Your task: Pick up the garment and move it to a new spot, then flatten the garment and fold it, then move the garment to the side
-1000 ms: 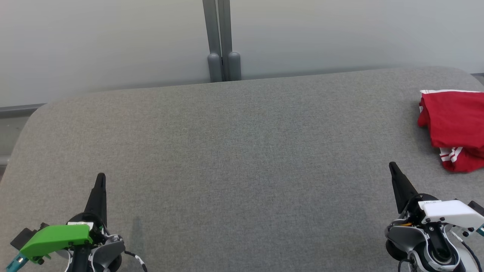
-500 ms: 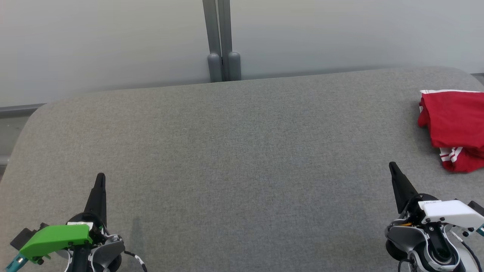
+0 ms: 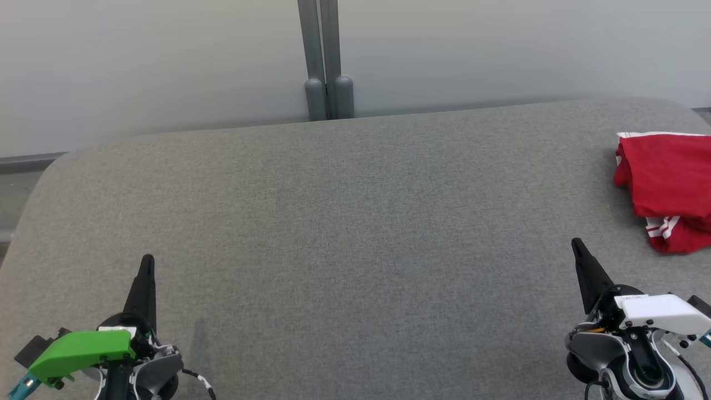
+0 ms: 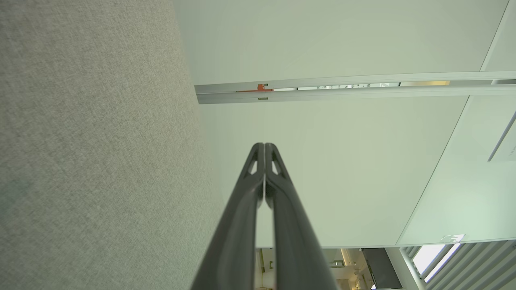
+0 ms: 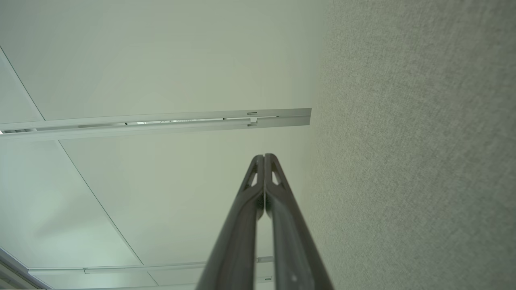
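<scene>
A red garment (image 3: 669,180) with white stripes lies folded at the right edge of the grey fabric table (image 3: 344,233), partly cut off by the head view's border. Low on the right, my right gripper (image 3: 577,244) is shut and empty, a little short of the garment and to its left. Its fingertips (image 5: 264,156) meet in the right wrist view, with nothing between them. At the lower left my left gripper (image 3: 148,259) is also shut and empty, far from the garment. The left wrist view shows its closed fingertips (image 4: 264,146).
A pale wall with a grey vertical post (image 3: 325,61) rises behind the table's far edge. The table's rounded left corner (image 3: 50,166) falls off toward the floor. The cloth-covered tabletop spreads wide between the two grippers.
</scene>
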Tool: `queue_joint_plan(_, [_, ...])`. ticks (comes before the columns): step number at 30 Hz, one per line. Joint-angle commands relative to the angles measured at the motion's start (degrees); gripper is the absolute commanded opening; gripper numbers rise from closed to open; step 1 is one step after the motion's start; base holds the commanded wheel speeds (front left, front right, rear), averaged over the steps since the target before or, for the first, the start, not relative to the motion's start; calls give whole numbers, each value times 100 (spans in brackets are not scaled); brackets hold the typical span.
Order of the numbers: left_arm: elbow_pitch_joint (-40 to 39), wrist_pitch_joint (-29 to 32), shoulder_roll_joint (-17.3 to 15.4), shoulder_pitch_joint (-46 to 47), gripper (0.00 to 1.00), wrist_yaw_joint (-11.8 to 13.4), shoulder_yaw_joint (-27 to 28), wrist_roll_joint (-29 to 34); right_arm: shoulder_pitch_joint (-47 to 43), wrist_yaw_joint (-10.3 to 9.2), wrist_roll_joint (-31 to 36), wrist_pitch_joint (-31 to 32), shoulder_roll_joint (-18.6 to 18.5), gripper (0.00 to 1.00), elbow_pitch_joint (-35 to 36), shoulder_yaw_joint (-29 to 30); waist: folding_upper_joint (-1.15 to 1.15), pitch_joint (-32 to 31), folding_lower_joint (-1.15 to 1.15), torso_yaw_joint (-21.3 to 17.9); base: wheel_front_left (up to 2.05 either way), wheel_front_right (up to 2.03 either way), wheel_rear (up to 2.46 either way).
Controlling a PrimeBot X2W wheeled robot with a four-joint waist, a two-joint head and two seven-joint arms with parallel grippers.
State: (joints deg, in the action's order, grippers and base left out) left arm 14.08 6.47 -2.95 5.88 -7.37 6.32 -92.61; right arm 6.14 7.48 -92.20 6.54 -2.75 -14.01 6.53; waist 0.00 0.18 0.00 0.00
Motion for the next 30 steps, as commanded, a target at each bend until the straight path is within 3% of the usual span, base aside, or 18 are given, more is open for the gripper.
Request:
queue_joint_plan(1, [-10, 7, -17, 74, 0, -23, 19, 12, 32, 2, -38, 21, -24, 0, -10, 1, 0, 0, 0, 0, 0, 0, 0])
queue_joint_plan(30, [-10, 18, -9, 75, 0, -22, 27, 22, 32, 2, -39, 20, -24, 0, -10, 1, 0, 0, 0, 0, 0, 0, 0])
